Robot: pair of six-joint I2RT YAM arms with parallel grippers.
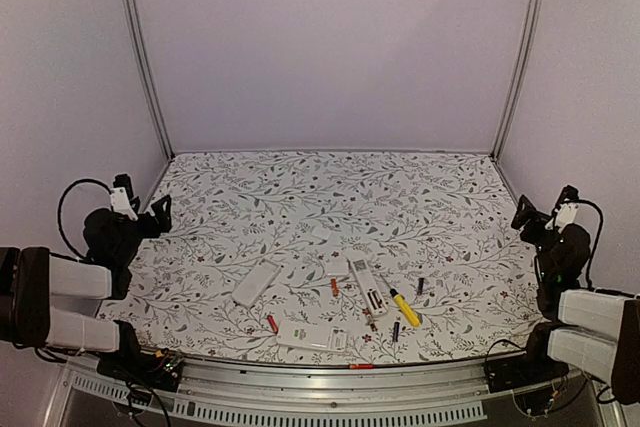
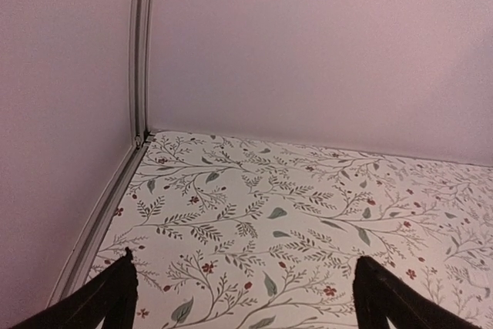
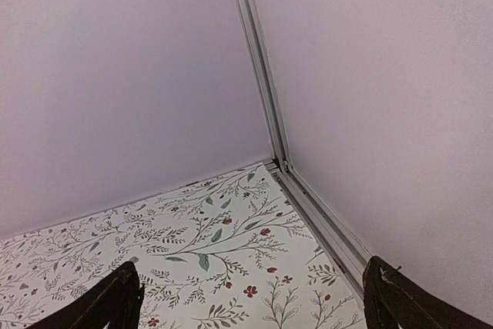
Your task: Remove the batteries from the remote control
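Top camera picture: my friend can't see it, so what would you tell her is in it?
White remotes lie near the front of a flowery table, with small red and dark batteries and a yellow-handled tool scattered beside them. The left gripper and right gripper sit open at the table's sides, holding nothing.

soft, even pinkish light, faint shadows, top view bowed at edges.

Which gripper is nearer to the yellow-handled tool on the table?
Right. The right gripper hovers to the right of the yellow-handled tool and farther back; the left gripper is much farther away, on its left.
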